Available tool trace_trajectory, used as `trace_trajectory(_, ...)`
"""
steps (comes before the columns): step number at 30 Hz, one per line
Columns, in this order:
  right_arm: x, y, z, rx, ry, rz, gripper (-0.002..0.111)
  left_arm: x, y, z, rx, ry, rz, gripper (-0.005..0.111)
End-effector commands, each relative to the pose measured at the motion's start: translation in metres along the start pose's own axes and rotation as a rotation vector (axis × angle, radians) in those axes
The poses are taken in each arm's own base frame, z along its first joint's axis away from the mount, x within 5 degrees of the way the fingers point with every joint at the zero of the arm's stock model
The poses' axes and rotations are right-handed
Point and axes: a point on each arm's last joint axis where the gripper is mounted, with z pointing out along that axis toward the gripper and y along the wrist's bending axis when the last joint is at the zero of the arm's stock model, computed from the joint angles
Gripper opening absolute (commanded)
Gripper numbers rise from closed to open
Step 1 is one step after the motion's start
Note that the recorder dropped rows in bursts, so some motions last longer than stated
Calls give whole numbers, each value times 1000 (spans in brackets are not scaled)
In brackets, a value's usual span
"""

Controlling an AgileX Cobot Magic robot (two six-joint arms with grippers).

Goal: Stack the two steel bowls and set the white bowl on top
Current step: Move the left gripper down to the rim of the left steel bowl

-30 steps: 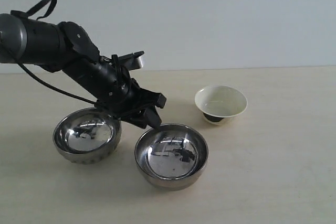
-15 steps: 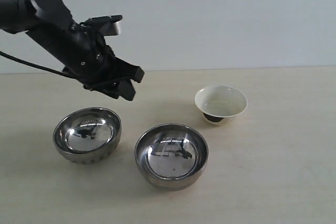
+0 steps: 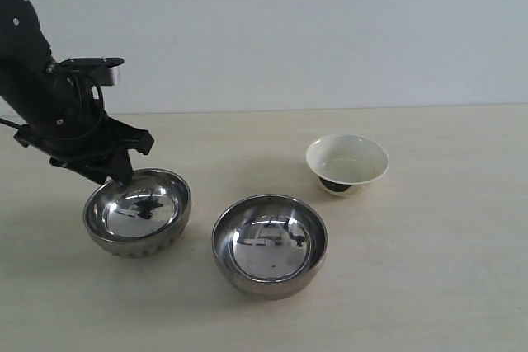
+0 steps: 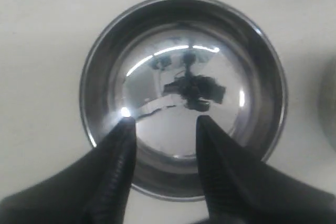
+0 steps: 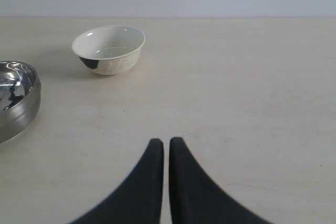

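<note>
Two steel bowls stand apart on the table: one at the left (image 3: 138, 211) and one nearer the middle front (image 3: 270, 244). The white bowl (image 3: 347, 164) stands alone to the right, also seen in the right wrist view (image 5: 108, 49). My left gripper (image 3: 114, 172) hovers over the back-left rim of the left steel bowl (image 4: 184, 93), open, with nothing between its fingers. My right gripper (image 5: 166, 141) is shut and empty over bare table, out of the exterior view. The middle steel bowl's edge (image 5: 16, 98) shows in the right wrist view.
The pale wooden table (image 3: 437, 253) runs back to a plain white wall. Bare tabletop lies to the right of the white bowl and in front of the bowls.
My left arm has swung left and back, from between the two steel bowls to above the left bowl's back-left rim. Its jaws stayed equally wide. The bowls have not moved.
</note>
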Motion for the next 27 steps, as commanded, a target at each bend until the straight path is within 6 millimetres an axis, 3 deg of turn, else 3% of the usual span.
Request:
trace_trajectory(1, -1, 0, 0, 6, -9, -2, 0, 4, 18, 0, -22, -3, -62, 36)
trace_trajectory(17, -1, 0, 0, 6, -9, -2, 0, 10, 36, 2, -49, 13, -104, 36)
trace_trajectory(27, -1, 0, 0, 6, -9, -2, 0, 25, 45, 17, -60, 1, -138, 36)
